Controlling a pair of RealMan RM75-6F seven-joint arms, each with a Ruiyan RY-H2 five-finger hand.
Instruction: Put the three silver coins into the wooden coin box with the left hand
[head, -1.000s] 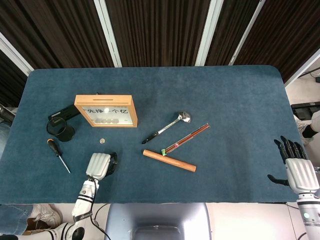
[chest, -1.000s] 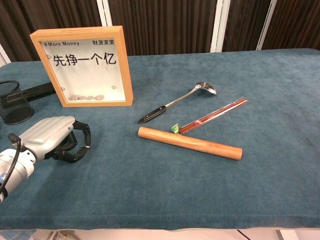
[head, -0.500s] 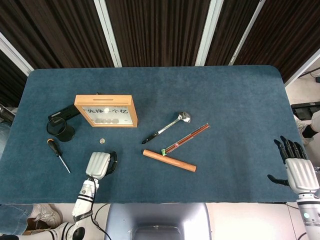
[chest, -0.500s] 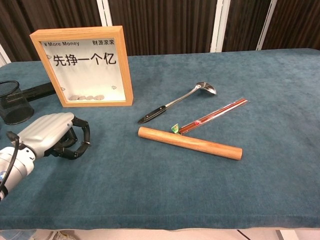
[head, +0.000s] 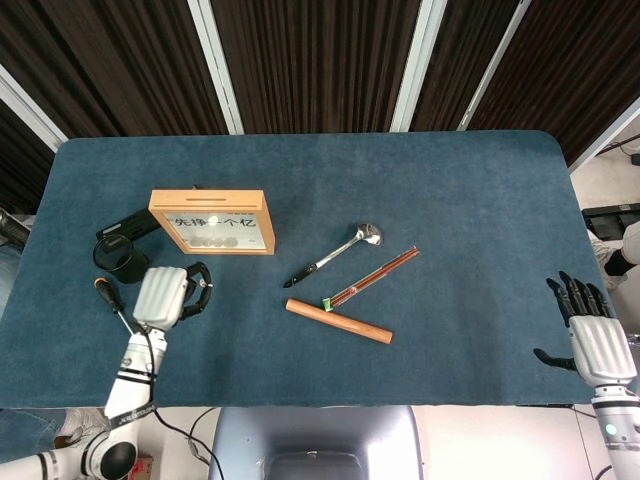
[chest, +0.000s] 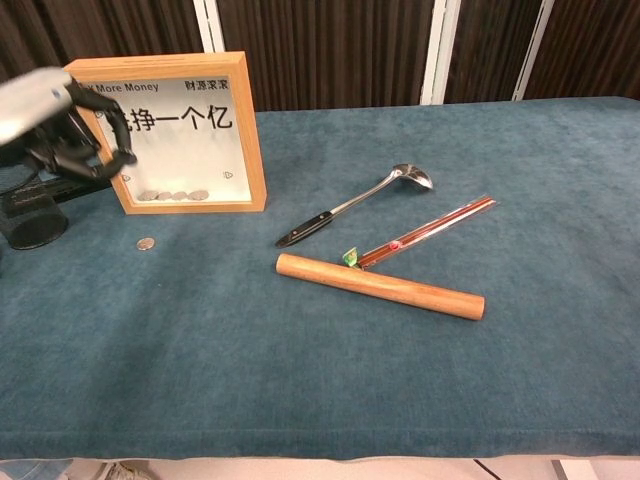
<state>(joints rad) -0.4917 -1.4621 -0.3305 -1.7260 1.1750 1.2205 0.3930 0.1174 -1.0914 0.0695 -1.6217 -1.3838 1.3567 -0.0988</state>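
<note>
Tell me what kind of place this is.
Probably a robot test lab, not a home: a table covered in blue cloth holds unrelated items like a coin box, ladle and rolling pin, with dark slatted panels behind.

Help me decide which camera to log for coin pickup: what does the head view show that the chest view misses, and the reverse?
Only the head view shows the right hand at the table's edge, fingers apart, and the screwdriver by the left hand.

Only the chest view shows the loose silver coin on the cloth; overhead, the left hand covers that spot.

Both show the wooden coin box, the ladle, the chopsticks and the wooden rolling pin.
</note>
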